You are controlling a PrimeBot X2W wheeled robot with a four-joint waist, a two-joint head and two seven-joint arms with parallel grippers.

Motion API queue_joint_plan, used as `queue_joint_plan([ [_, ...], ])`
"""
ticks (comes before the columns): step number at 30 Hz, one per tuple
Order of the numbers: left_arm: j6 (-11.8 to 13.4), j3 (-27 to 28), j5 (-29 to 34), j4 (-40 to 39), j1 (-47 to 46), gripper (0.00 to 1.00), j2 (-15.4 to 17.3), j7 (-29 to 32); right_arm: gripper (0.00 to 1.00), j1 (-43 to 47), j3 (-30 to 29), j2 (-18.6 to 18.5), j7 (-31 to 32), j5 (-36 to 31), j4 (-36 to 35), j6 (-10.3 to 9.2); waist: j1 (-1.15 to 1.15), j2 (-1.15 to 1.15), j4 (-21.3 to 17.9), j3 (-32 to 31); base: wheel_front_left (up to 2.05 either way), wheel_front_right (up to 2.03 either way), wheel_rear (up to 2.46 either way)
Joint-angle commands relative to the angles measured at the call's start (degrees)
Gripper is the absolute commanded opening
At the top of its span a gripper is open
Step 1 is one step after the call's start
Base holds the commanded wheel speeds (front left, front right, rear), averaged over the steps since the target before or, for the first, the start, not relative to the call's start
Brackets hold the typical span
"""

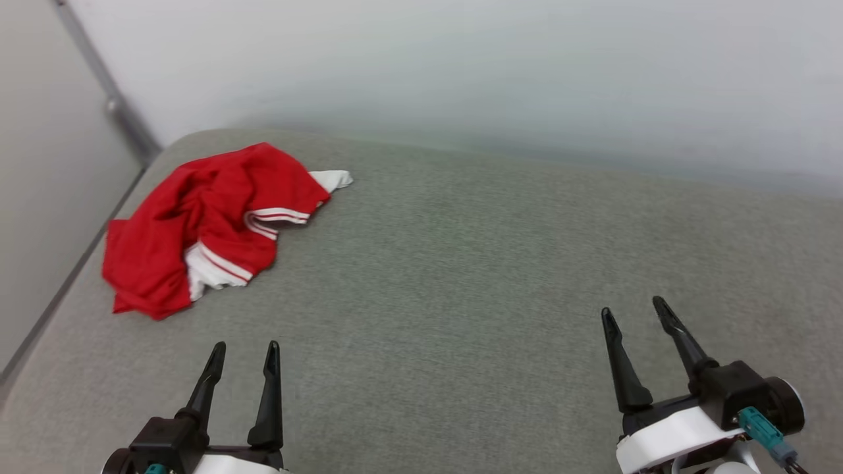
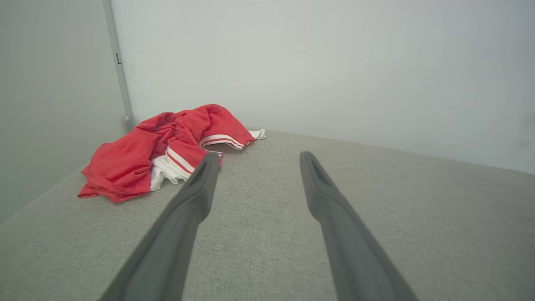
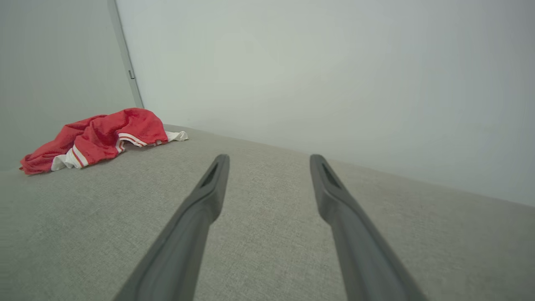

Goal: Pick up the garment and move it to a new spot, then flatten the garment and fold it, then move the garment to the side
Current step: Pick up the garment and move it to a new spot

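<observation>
The garment (image 1: 197,224), a red shirt with white sleeves and red-white striped trim, lies crumpled in the far left corner of the grey fabric surface (image 1: 461,296); its lettering is hidden in the folds. It also appears in the left wrist view as a heap (image 2: 167,146) and far off in the right wrist view (image 3: 96,138). My left gripper (image 1: 245,345) hovers open near the front edge, below the garment and apart from it. My right gripper (image 1: 633,309) is open at the lower right, holding nothing.
A pale wall (image 1: 494,66) runs along the back of the surface. A second wall panel with a grey vertical strip (image 1: 112,99) closes off the left side, right beside the garment. The surface's rounded left edge (image 1: 59,296) drops off near the shirt.
</observation>
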Motion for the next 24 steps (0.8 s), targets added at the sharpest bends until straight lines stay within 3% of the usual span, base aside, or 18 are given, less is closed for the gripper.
queue_joint_plan([
  [1,-0.17,0.32,0.49,-0.18,0.88,1.00,-0.04,-0.16,1.00,1.01,0.41,0.07,-0.12,0.54,0.11,-0.03,0.00,0.00,3.01,-0.79,0.00,0.00,0.00],
  [9,-0.60,0.86,1.27,-0.09,1.76,1.00,-0.05,-0.16,1.00,1.33,1.31,0.09,-0.12,0.92,-0.11,-0.02,0.00,0.00,8.87,-1.75,0.00,0.00,0.00],
  [24,-1.12,0.49,1.81,0.17,2.53,1.00,-0.05,-0.16,1.00,1.75,3.01,0.08,-0.12,2.29,0.63,-0.02,0.00,0.00,14.52,-2.14,0.00,0.00,0.00],
])
